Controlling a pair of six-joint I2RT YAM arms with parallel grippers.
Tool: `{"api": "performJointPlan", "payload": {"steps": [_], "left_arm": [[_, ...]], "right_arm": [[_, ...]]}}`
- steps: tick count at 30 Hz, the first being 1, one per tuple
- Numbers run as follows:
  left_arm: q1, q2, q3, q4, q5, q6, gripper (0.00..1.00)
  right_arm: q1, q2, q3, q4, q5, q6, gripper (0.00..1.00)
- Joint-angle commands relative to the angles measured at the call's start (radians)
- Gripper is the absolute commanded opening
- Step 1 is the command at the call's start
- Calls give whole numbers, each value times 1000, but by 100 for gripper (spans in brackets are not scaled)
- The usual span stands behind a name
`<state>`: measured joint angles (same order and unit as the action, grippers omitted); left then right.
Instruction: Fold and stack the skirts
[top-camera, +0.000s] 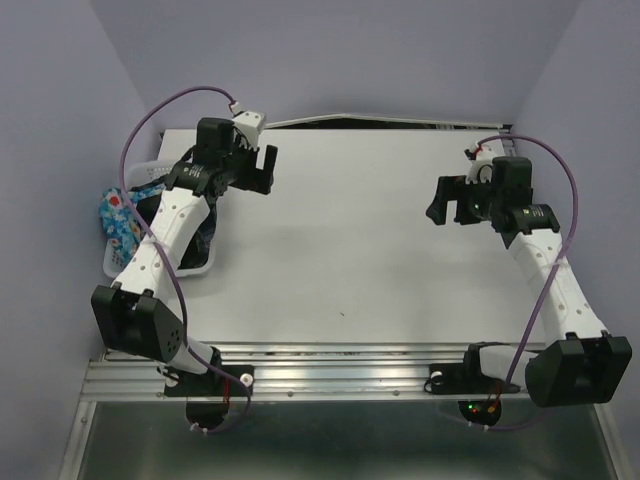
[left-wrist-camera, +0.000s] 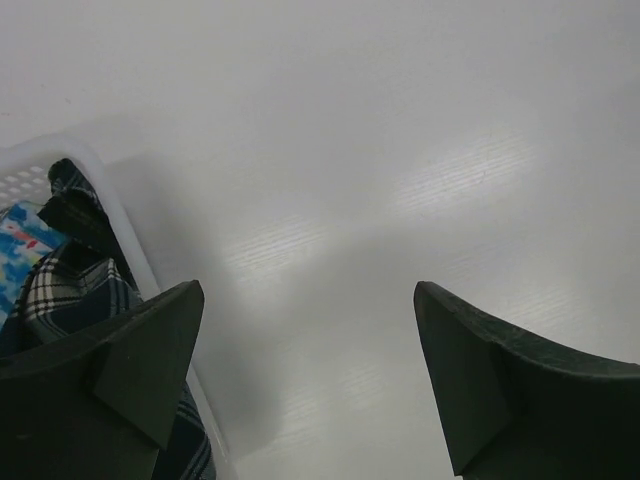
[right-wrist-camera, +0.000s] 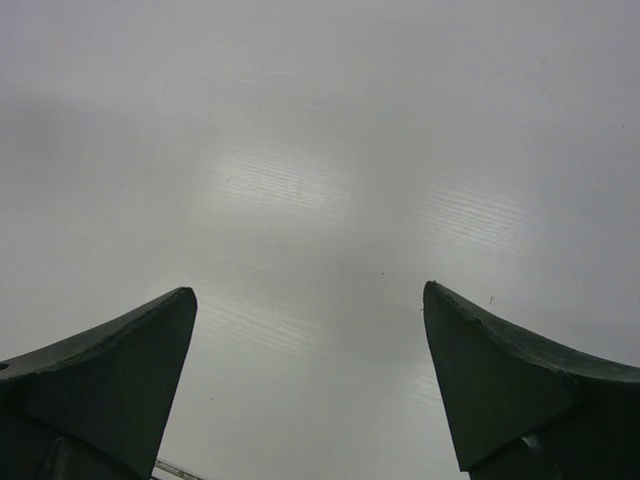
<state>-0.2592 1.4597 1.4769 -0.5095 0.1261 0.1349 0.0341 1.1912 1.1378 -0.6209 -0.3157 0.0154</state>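
The left end effector (left-wrist-camera: 308, 300) hangs wide open over bare counter (top-camera: 350, 250) with nothing between its fingers, just beside the rim of the white lattice basket (left-wrist-camera: 100, 175). The right end effector (right-wrist-camera: 310, 295) is equally wide open and empty, well apart on the far right. Both skirts lie bunched in the basket at the counter's left edge, the plaid skirt (left-wrist-camera: 75, 290) against the near wall and the blue floral skirt (left-wrist-camera: 25, 245) beyond it. The step in hand looks like fetching the 1st skirt. The left end effector should come over the basket, pinch a raised plaid fold rather than the lattice, and lift it clear of the rim. From above, the left arm covers most of the basket. The wrist view crops it, so how the 2 skirts are tangled cannot be told.
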Motion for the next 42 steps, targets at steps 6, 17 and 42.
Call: {"api": "performJointPlan", "payload": {"steps": [6, 17, 42], "left_arm": [[167, -96, 114, -30, 377, 40, 98], [530, -94, 284, -371, 412, 296, 98], [456, -7, -153, -176, 245, 476, 84]], "right_arm": [[1, -2, 48, 6, -52, -55, 100], [1, 31, 63, -10, -108, -74, 100], [1, 48, 46, -5, -135, -80, 100]]}}
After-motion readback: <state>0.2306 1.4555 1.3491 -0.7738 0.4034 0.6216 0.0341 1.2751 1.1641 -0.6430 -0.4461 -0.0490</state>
